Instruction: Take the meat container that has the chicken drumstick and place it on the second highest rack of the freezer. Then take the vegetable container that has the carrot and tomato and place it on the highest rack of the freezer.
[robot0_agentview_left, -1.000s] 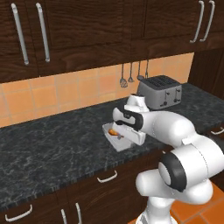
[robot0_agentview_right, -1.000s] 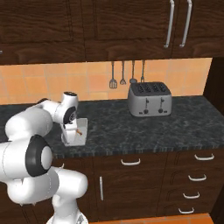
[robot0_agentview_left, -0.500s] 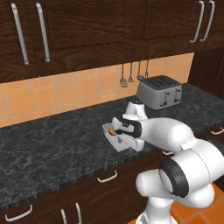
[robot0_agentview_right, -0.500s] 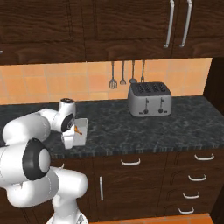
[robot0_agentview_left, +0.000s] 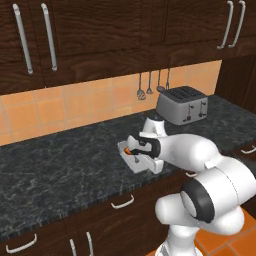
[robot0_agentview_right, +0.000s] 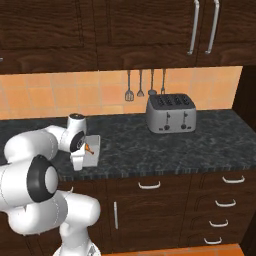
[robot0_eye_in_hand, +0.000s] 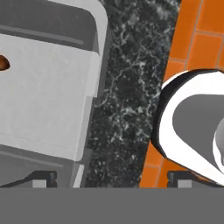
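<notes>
The white meat container (robot0_agentview_left: 126, 157) (robot0_agentview_right: 94, 148) (robot0_eye_in_hand: 43, 100) rests on the dark stone counter near its front edge. The small orange-brown chicken drumstick (robot0_agentview_left: 128, 150) (robot0_agentview_right: 89, 149) (robot0_eye_in_hand: 2, 62) lies inside it. My gripper (robot0_agentview_left: 142, 156) (robot0_agentview_right: 79, 161) (robot0_eye_in_hand: 111, 177) hangs open low over the container's near side, pointing down. One fingertip (robot0_eye_in_hand: 43, 177) stands over the tray's rim, and the other fingertip (robot0_eye_in_hand: 180, 177) is out past the counter edge. Nothing is held. The freezer, the vegetable container, the carrot and the tomato are out of view.
A silver toaster (robot0_agentview_left: 182, 104) (robot0_agentview_right: 170, 112) stands to the right at the back of the counter (robot0_agentview_left: 65, 165). Utensils (robot0_agentview_right: 139, 85) hang on the orange tiled wall. Dark wood cabinets run above, and drawers (robot0_agentview_right: 220, 202) sit below the counter.
The hand has dropped lower and drawn toward the tray's near edge. Its jaws stayed wide open, and the tray has not moved.
</notes>
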